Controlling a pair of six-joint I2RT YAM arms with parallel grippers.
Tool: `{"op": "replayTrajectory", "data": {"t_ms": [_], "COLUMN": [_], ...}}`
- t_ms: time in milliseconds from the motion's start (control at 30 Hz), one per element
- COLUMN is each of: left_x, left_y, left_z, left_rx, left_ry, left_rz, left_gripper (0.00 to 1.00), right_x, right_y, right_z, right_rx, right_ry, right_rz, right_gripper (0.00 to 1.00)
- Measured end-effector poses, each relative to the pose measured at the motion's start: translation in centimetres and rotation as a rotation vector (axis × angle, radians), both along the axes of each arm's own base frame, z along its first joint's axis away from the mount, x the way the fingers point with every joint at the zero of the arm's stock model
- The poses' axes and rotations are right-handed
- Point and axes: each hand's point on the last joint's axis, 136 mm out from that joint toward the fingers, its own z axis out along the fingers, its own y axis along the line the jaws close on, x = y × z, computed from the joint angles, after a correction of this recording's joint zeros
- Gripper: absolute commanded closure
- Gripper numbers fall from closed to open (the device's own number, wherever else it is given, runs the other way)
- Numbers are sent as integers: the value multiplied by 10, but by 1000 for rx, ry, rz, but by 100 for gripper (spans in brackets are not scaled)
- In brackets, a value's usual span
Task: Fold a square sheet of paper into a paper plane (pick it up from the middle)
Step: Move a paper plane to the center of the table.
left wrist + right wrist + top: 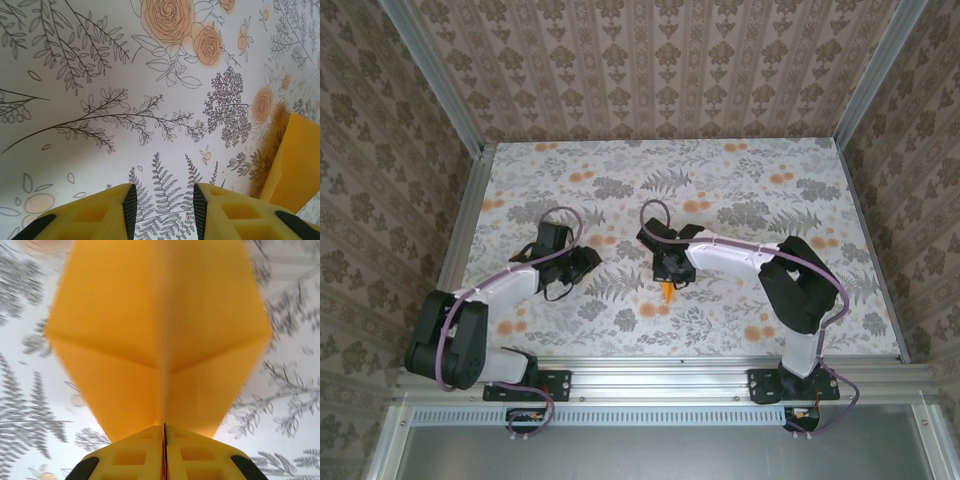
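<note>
White-and-black arms (505, 290) — purple cables (442, 365), yellow tool fingers (90, 217) (black-edged).

no readable text, labels, brands or numbers anywhere

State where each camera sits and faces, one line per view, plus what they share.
Top external: above and behind, looking down on the floral table; left arm, right arm, left end effector, right end effector show.
Left wrist: on the left arm, facing the table; its fingers apart, empty.
Right wrist: on the right arm, facing the table; fingers shut on the folded orange paper.
Shared: folded orange paper, all three.
</note>
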Motion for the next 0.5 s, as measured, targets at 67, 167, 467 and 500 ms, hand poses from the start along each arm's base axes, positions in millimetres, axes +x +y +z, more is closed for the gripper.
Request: {"op": "replayTrajectory", "data": {"t_ms": [67,167,467,500], "left_x": [0,0,-8,-9], "left_y": [5,14,39,40], "left_z": [2,4,2,2], "left_rx": [3,13,47,51], "left_ry": [-2,-3,38,45], "left_rz": [10,26,72,75], "left_gripper": [62,59,51,51], "right_x": [13,33,71,75], "right_y": [11,29,36,35], "right_z": [11,22,-6,-10], "right_rx": [-9,-31,-123,-130], "right_ry": [-33,-82,-61,-56], "right_rz": [86,222,493,512], "right_gripper": [91,91,88,87]}}
